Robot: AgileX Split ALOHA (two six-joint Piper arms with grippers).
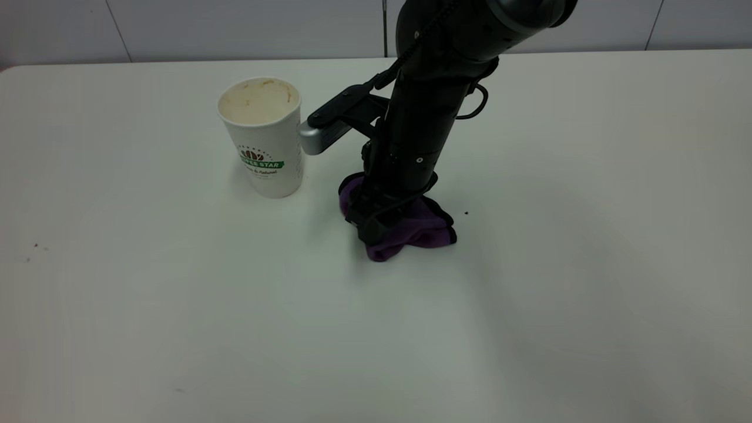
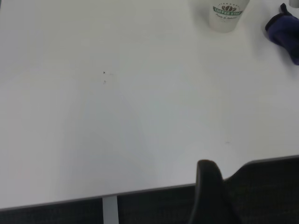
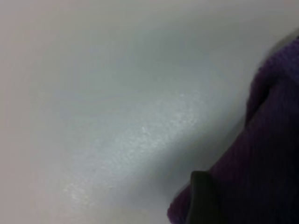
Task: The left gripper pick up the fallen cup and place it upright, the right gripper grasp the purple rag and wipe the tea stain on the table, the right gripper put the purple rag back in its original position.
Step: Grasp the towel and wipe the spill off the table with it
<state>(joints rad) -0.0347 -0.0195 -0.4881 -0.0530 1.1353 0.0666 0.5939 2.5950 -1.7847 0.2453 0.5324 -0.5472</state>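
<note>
The cup (image 1: 264, 138) stands upright on the table (image 1: 176, 305), left of centre, its tan-stained mouth facing up. It also shows far off in the left wrist view (image 2: 227, 14). My right gripper (image 1: 376, 226) points down, closing on the bunched purple rag (image 1: 420, 232), and presses it onto the table just right of the cup. In the right wrist view the rag (image 3: 266, 154) lies against one of the fingers (image 3: 202, 198). No tea stain shows anywhere. My left gripper (image 2: 210, 196) is out of the exterior view, back at the table's edge, far from the cup.
The right arm's silver module (image 1: 320, 136) hangs close to the cup's side. Tiny dark specks lie right of the rag (image 1: 466, 212) and at the far left (image 1: 35, 245). A wall runs behind the table (image 1: 235, 29). The table edge shows in the left wrist view (image 2: 140, 191).
</note>
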